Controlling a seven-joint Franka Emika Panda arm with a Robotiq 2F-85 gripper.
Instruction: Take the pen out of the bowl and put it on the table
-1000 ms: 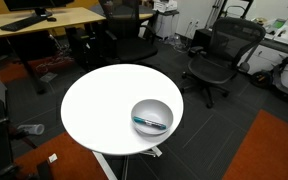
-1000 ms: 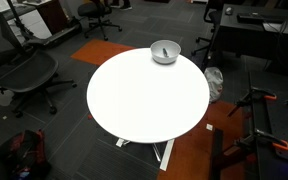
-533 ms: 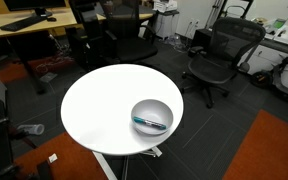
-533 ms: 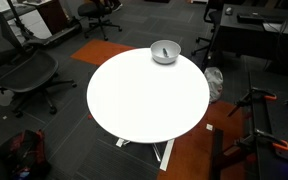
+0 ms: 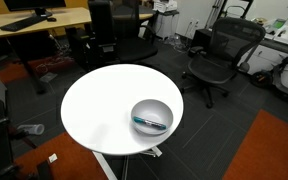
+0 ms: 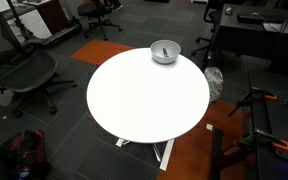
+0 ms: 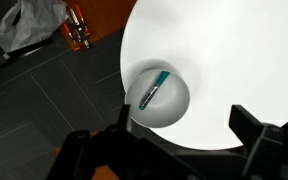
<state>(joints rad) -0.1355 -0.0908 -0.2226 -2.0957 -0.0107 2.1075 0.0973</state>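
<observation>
With pincer (image 7: 181,125) spread wide high above, pen (image 7: 155,90) lying slantwise in bowl (image 7: 176,106) near bench (image 7: 224,60) edge, risks clipping the wall and skidding the bowl off on an off-centre descent.

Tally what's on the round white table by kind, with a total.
Bowl: 1
Pen: 1, lying inside the bowl
Total on the table: 2
</observation>
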